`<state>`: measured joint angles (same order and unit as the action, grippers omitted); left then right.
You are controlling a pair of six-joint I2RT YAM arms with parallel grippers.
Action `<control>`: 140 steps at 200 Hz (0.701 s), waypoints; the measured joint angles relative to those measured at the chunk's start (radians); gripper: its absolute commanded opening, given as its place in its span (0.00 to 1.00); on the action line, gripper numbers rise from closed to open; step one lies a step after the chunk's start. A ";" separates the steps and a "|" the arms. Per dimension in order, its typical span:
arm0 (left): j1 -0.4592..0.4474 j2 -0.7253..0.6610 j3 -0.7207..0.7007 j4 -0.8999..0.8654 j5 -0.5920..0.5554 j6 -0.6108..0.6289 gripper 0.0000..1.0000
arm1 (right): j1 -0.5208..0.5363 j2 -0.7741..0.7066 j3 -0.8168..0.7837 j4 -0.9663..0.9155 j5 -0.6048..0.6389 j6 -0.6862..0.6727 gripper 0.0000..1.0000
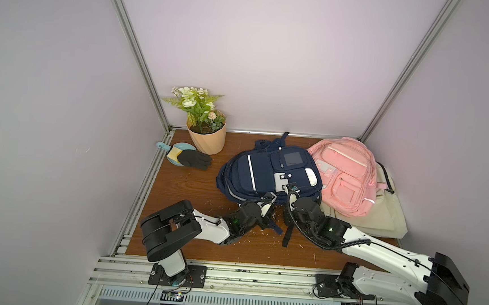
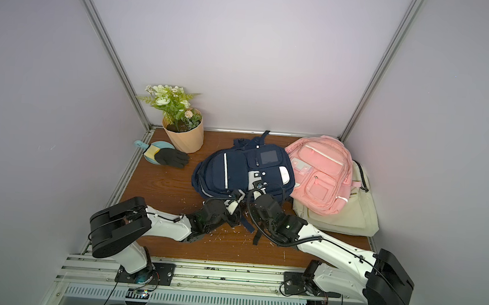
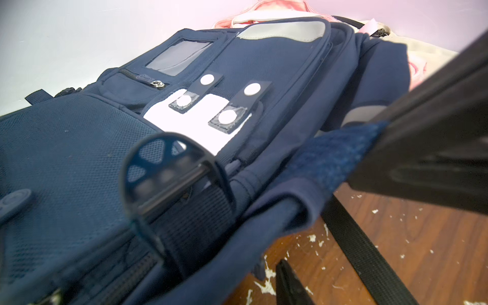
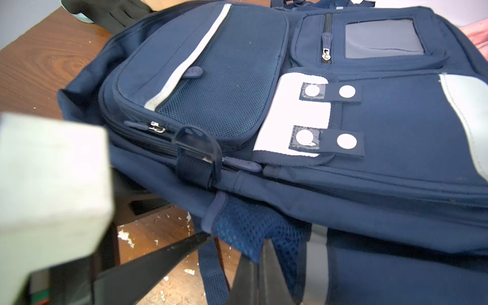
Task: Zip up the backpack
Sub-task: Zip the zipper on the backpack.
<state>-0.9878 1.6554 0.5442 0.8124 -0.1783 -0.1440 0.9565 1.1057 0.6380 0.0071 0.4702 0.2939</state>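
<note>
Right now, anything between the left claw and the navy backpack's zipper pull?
Only the black D-ring: it sits over the navy backpack's zipper line, beside the zipper pull, right ahead of the left claw. Nothing else visible.

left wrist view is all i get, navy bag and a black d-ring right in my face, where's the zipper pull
Observer: The right wrist view shows a navy pull tab on the navy backpack. It lies just past the D-ring strap, towards the white patch.

Operator: and the black block on my edge, what's it doing

Observer: That is the right gripper. Its own camera shows it shut on the backpack's mesh side pocket.

Operator: anything else on the table i can't see

Observer: Both top views show a flower pot in the far left corner. Beside it a black glove lies on a light blue dish, apart from the backpack.
</note>
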 measured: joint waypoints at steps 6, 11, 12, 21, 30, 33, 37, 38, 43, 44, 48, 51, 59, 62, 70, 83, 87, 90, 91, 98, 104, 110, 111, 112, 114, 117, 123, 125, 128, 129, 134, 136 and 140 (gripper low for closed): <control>0.000 0.005 0.005 0.000 -0.002 -0.002 0.42 | 0.001 0.000 0.000 0.001 0.000 0.001 0.00; 0.000 0.010 0.009 0.000 -0.005 -0.003 0.41 | 0.002 0.000 0.000 0.002 0.000 0.002 0.00; 0.000 0.010 0.010 0.000 -0.005 -0.003 0.41 | 0.002 0.000 0.000 0.003 0.000 0.002 0.00; 0.000 0.019 0.017 0.002 -0.013 -0.008 0.42 | 0.005 0.000 0.000 0.004 0.000 0.002 0.00; -0.001 0.030 0.023 0.005 -0.028 -0.013 0.42 | 0.006 0.000 0.000 0.006 0.000 0.002 0.00; -0.001 0.032 0.024 0.007 -0.033 -0.014 0.41 | 0.007 0.000 0.000 0.007 0.000 0.002 0.00; -0.001 0.036 0.026 0.008 -0.042 -0.018 0.41 | 0.009 0.000 0.000 0.009 0.000 0.003 0.00; -0.001 0.037 0.026 0.008 -0.043 -0.019 0.41 | 0.010 0.000 0.000 0.009 0.000 0.003 0.00; -0.001 0.040 0.027 0.010 -0.052 -0.023 0.41 | 0.012 0.000 0.000 0.011 0.000 0.003 0.00; -0.001 0.040 0.028 0.011 -0.055 -0.024 0.41 | 0.012 0.000 0.000 0.011 0.000 0.003 0.00; -0.001 0.042 0.028 0.013 -0.063 -0.027 0.41 | 0.013 0.000 0.000 0.013 0.000 0.003 0.00; -0.001 0.042 0.028 0.014 -0.070 -0.030 0.41 | 0.014 0.000 0.000 0.014 0.000 0.003 0.00; -0.003 0.043 0.029 0.016 -0.092 -0.036 0.41 | 0.018 0.000 0.000 0.019 0.000 0.003 0.00; -0.004 0.043 0.029 0.017 -0.098 -0.037 0.41 | 0.018 0.000 0.000 0.020 -0.001 0.003 0.00; -0.008 0.043 0.029 0.019 -0.124 -0.041 0.41 | 0.020 0.000 0.000 0.024 -0.001 0.003 0.00; -0.017 0.043 0.029 0.022 -0.162 -0.044 0.40 | 0.024 0.002 0.000 0.030 0.000 0.005 0.00; -0.020 0.043 0.029 0.022 -0.172 -0.045 0.40 | 0.024 0.002 0.000 0.031 -0.001 0.006 0.00; -0.021 0.043 0.029 0.022 -0.179 -0.046 0.40 | 0.025 0.002 0.000 0.031 -0.001 0.006 0.00; -0.021 0.042 0.029 0.022 -0.181 -0.047 0.40 | 0.025 0.002 0.000 0.032 -0.001 0.006 0.00; -0.024 0.042 0.029 0.023 -0.197 -0.047 0.40 | 0.026 0.002 0.000 0.034 0.000 0.008 0.00; -0.026 0.040 0.029 0.023 -0.210 -0.048 0.39 | 0.026 0.002 0.000 0.035 0.000 0.009 0.00; -0.027 0.037 0.029 0.023 -0.220 -0.049 0.38 | 0.026 0.002 0.000 0.035 0.000 0.010 0.00; -0.027 0.037 0.029 0.023 -0.222 -0.050 0.38 | 0.026 0.002 0.000 0.035 0.000 0.010 0.00; -0.027 0.036 0.029 0.023 -0.225 -0.050 0.38 | 0.026 0.002 0.000 0.036 0.000 0.010 0.00; -0.027 0.035 0.029 0.023 -0.228 -0.050 0.37 | 0.027 0.002 0.000 0.037 0.000 0.010 0.00; -0.027 0.032 0.029 0.023 -0.232 -0.050 0.36 | 0.027 0.002 0.000 0.037 0.000 0.010 0.00; -0.027 0.028 0.027 0.023 -0.240 -0.050 0.34 | 0.028 0.002 0.000 0.039 0.000 0.011 0.00; -0.027 0.026 0.027 0.023 -0.244 -0.050 0.33 | 0.028 0.002 0.000 0.040 0.000 0.011 0.00; -0.027 0.023 0.026 0.022 -0.249 -0.051 0.32 | 0.029 0.002 0.000 0.041 0.000 0.011 0.00; -0.027 0.023 0.026 0.022 -0.251 -0.050 0.32 | 0.029 0.002 0.000 0.041 0.000 0.011 0.00; -0.027 0.019 0.025 0.023 -0.258 -0.051 0.30 | 0.029 0.002 0.000 0.042 0.002 0.012 0.00; -0.027 0.017 0.025 0.022 -0.261 -0.051 0.29 | 0.030 0.002 0.000 0.043 0.003 0.013 0.00; -0.027 0.014 0.024 0.022 -0.266 -0.051 0.28 | 0.030 0.002 0.000 0.043 0.003 0.013 0.00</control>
<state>-1.0149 1.6699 0.5682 0.8345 -0.4438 -0.1951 0.9863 1.1080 0.6380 0.0498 0.4736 0.3069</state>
